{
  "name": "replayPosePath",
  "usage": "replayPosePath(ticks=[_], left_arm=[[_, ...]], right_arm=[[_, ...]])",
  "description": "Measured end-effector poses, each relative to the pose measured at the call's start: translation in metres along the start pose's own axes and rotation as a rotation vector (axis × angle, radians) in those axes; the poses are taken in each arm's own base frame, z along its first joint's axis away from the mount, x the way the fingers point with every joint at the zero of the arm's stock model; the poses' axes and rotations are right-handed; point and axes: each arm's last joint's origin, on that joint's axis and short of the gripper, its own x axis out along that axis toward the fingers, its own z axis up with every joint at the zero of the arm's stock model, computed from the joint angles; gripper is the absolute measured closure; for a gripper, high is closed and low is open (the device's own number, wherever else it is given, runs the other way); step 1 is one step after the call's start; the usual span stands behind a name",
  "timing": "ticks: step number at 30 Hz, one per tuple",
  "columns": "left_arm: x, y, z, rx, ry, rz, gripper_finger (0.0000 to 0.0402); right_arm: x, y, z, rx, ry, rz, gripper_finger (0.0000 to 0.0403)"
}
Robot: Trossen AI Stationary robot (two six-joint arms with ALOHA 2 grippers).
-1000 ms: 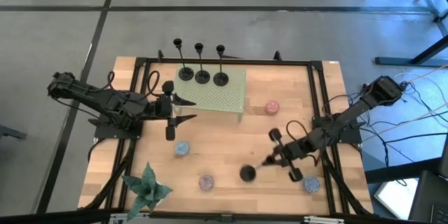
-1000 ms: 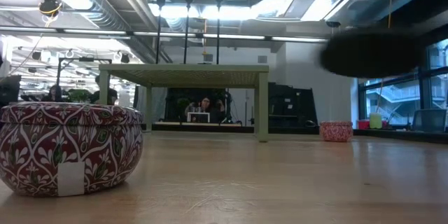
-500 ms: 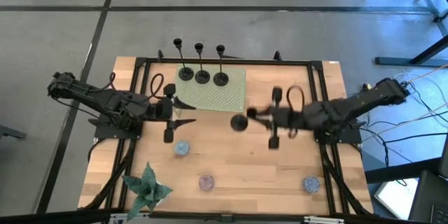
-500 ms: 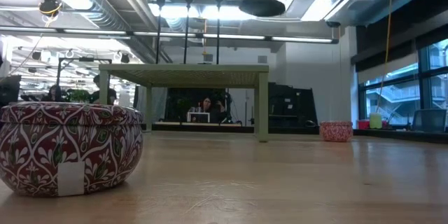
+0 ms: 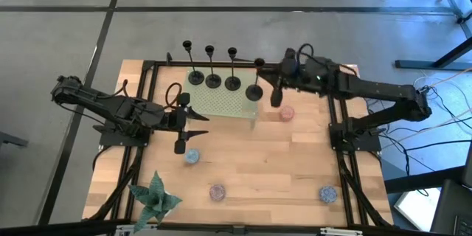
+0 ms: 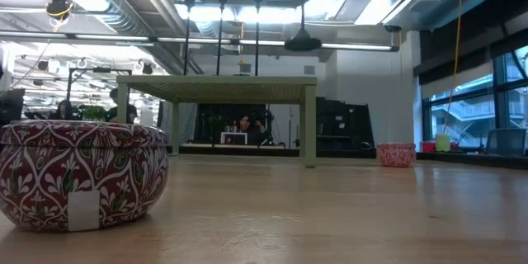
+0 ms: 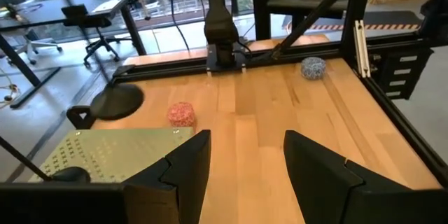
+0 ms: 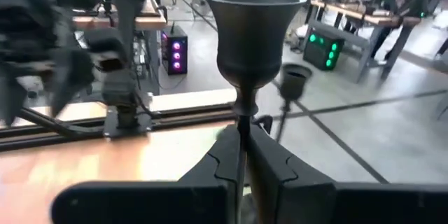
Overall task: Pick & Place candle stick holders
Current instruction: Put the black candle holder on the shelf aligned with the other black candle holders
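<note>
Since a second ago, the right gripper (image 5: 274,88) has swung from the table's near right side up to the green stand (image 5: 221,102), fingers clamped on the stem of the fourth holder (image 5: 255,91). Left of the stand, the left gripper (image 5: 198,119) waits, fingers spread. Three holders (image 5: 213,80) stand in a row on the stand; the fourth hangs just above its right end, not yet released. I'd judge the task nearly finished. No readable writing shows.
</note>
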Motion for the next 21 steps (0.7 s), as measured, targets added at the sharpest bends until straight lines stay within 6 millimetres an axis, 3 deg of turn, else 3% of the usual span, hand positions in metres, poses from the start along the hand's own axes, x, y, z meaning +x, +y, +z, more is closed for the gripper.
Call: replayPosePath(ticks=[10,21], left_arm=[[0.000,0.000,0.000,0.002,0.000,0.000,0.0224],[0.000,0.000,0.000,0.011,0.001,0.000,0.0224]], right_arm=[[0.043,-0.038,-0.027,0.020,0.108,-0.062,0.0387],[0.061,-0.058,-0.038,0.072,0.106,-0.049,0.0387]])
